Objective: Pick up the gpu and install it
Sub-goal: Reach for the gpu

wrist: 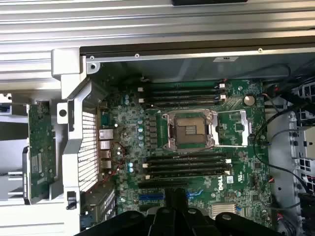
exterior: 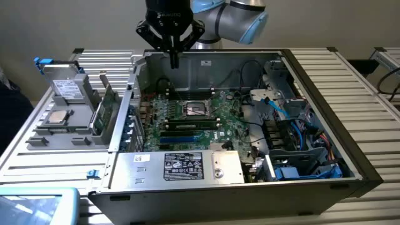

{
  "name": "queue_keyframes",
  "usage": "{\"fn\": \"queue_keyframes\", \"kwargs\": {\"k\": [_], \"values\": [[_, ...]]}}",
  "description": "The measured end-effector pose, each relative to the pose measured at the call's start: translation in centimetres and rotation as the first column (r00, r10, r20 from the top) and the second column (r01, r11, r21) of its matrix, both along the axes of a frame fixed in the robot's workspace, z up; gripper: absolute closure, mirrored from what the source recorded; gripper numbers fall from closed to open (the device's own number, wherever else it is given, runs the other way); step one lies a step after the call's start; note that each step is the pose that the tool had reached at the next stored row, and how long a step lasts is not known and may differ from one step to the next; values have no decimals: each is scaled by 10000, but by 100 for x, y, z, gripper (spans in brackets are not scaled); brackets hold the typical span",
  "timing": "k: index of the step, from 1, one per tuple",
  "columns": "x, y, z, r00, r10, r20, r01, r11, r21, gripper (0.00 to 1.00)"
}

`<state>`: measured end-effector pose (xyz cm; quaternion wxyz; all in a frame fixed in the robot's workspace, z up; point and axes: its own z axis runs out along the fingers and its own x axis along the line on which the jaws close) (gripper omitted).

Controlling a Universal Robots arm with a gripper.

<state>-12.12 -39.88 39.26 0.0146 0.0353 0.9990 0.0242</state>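
The gpu is a thin green card standing on edge in a grey rack, outside the case at the exterior view's left. In the wrist view the gpu shows its green board face beside the case's rear wall. My gripper hangs shut and empty above the back of the open computer case, well to the right of the card and apart from it. The wrist view looks down on the motherboard, with my gripper as dark fingers pressed together over the blue expansion slot.
The grey rack also carries a silver labelled drive box and a processor chip. Inside the case sit the power supply, an empty processor socket and blue cables. The slatted table surrounds the case.
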Motion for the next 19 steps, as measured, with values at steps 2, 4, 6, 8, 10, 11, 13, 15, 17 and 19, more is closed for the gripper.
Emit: {"fn": "queue_keyframes", "kwargs": {"k": [2, 4, 6, 8, 10, 11, 13, 15, 17, 19], "values": [[0, 0, 0, 10000, 0, 3, 0, 10000, 0, 88], [0, 0, 0, 10000, 0, 6, 0, 10000, 0, 88], [0, 0, 0, 10000, 0, 8, 0, 10000, 0, 88], [0, 0, 0, 10000, 0, 11, 0, 10000, 0, 88], [0, 0, 0, 10000, 0, 12, 0, 10000, 0, 88], [0, 0, 0, 10000, 0, 12, 0, 10000, 0, 88], [0, 0, 0, 10000, 0, 12, 0, 10000, 0, 88], [-9, 0, 0, 10000, -2, 13, 2, 10000, 0, 88], [-38, 0, 1, 10000, 0, 12, 0, 10000, -1, 88], [-90, 0, 0, 10000, 0, 12, 0, 10000, -1, 88]]}}
